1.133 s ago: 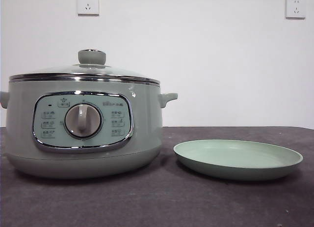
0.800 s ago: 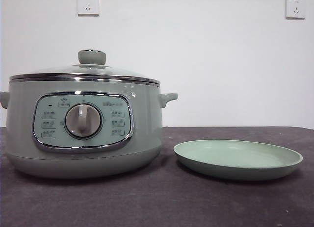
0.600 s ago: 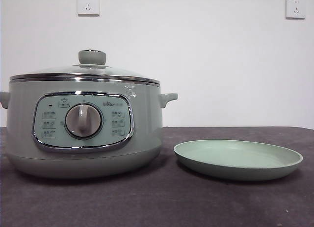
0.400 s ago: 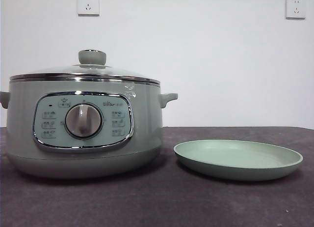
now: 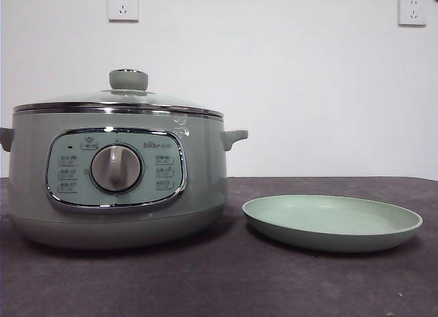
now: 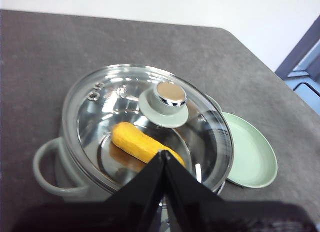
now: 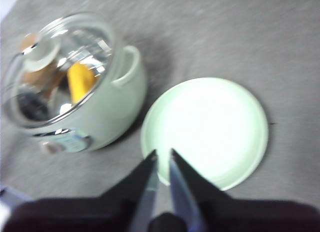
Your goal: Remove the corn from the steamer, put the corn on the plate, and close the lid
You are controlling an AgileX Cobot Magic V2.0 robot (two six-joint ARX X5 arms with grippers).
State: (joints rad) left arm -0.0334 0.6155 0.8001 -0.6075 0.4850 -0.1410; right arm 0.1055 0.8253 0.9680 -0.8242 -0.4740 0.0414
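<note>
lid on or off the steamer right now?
On. The lid sits level on the steamer, chrome rim flush all round, with the corn visible under the glass. Neither gripper touches it.

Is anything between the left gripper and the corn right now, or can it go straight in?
The lid is in the way: it sits closed on the steamer, with the corn visible beneath the glass. The left gripper, jaws together, hangs above it. The plate beside the steamer holds nothing.

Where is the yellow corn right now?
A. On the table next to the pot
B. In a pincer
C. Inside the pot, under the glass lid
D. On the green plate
C. The corn shows through the closed glass lid inside the steamer; the plate is bare.
</note>
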